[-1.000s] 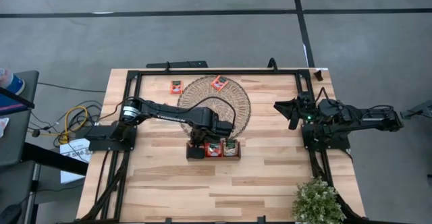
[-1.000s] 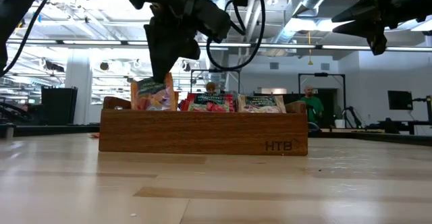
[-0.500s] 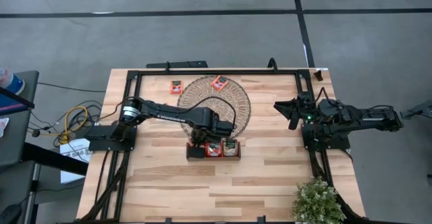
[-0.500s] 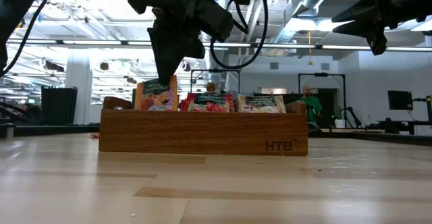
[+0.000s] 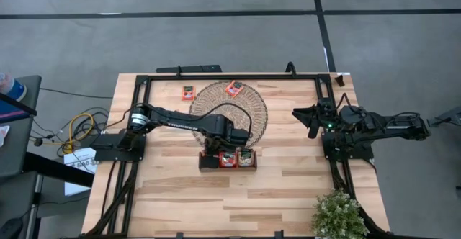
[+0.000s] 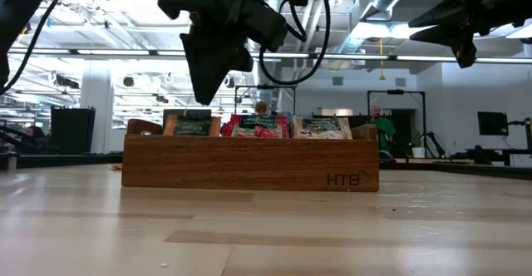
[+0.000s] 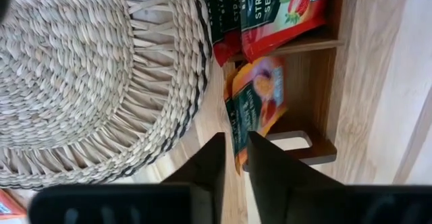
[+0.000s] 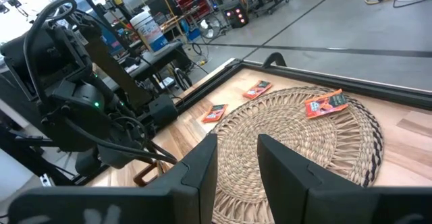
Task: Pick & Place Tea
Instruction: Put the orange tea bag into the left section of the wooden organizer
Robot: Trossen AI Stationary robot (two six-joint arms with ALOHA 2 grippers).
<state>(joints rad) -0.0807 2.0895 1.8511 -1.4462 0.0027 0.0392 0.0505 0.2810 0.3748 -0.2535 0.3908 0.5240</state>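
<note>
**Sachet dropped in the end compartment; three more to fetch**

I have the left gripper [image 6: 208, 89] hanging just above the wooden tray [image 6: 249, 165], over its end compartment at 9 o'clock. My wrist camera shows its fingers parted by a narrow gap with nothing between them, and an orange tea sachet [image 7: 255, 102] lying in that compartment below, so I judge the drop made and the grip released. The other two compartments hold red sachets [image 5: 227, 158] and pale, green-topped ones [image 5: 245, 157].

Three loose sachets remain in sight: one on the woven mat [image 5: 229, 108] near its 12 o'clock edge [image 5: 233, 88], two on the bare table [image 5: 288, 196] just beside the mat at about 10 o'clock [image 5: 188, 92].

The right gripper [image 8: 236, 158] waits at the table's 3 o'clock edge, its fingers apart and empty.

Next, I reckon, I lift the left arm clear of the tray wall, swing towards 12 o'clock and come down flat on one of those sachets. They lie thin, so the fingers must get low enough to catch an edge.
</note>
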